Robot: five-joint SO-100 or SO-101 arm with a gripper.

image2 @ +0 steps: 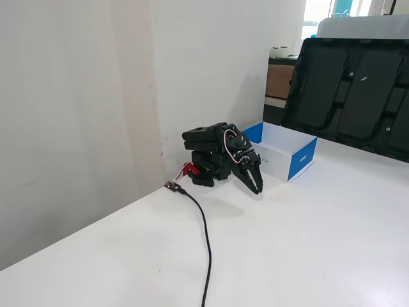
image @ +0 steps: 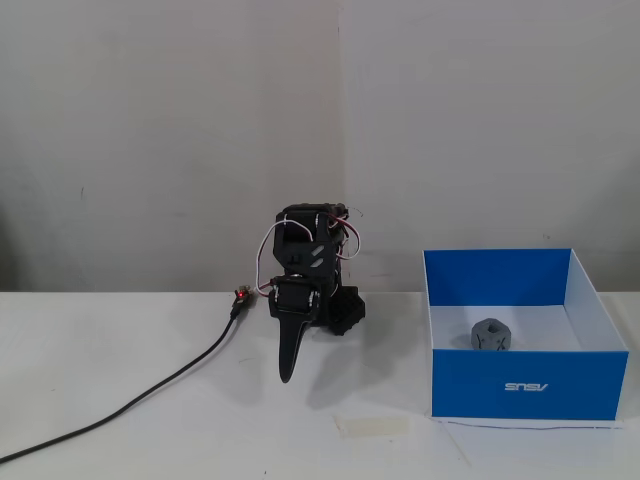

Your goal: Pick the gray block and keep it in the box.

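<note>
My gripper (image: 285, 372) is pointing down at the white table (image: 120, 340), fingers pressed together and holding nothing; my arm (image2: 211, 153) is sitting folded low against the wall (image: 180, 130); the gray block (image: 490, 336) is lying inside the blue box (image: 530, 385), well apart from me; a black cable (image2: 206, 243) is trailing across the tabletop.

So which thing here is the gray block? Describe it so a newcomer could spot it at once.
In a fixed view, find the bright blue box right of the folded black arm. The gray block rests on the box's white floor: a small rounded cube with recessed faces, the only thing inside.
</note>
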